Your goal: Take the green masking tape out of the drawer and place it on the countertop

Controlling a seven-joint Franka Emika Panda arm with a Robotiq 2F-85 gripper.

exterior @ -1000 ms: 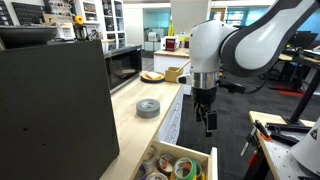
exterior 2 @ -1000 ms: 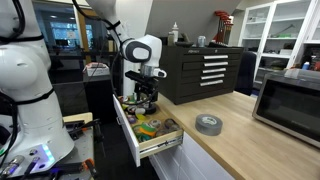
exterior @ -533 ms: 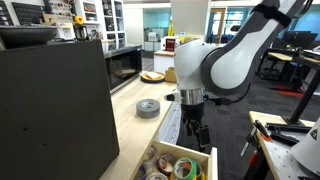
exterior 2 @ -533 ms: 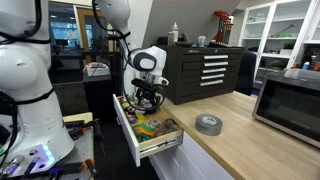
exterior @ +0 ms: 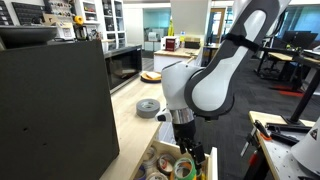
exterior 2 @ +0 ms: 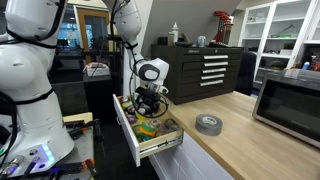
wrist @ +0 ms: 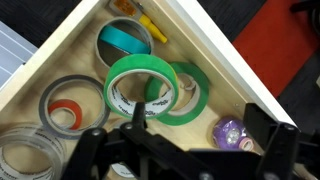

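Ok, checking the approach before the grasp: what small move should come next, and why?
Probably lower straight down: the open black gripper hovers over the pale-wood drawer, the green ring-shaped masking tape roll just beneath it, not yet gripped.

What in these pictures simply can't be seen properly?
- Wrist view: the gripper's dark body covers the near edge of the green masking tape, so I cannot tell whether they touch.
- Exterior view: the drawer is cut off by the bottom edge, and the arm covers much of its contents.
- Exterior view: the rolls in the drawer are too small to tell apart and lie partly behind the gripper.
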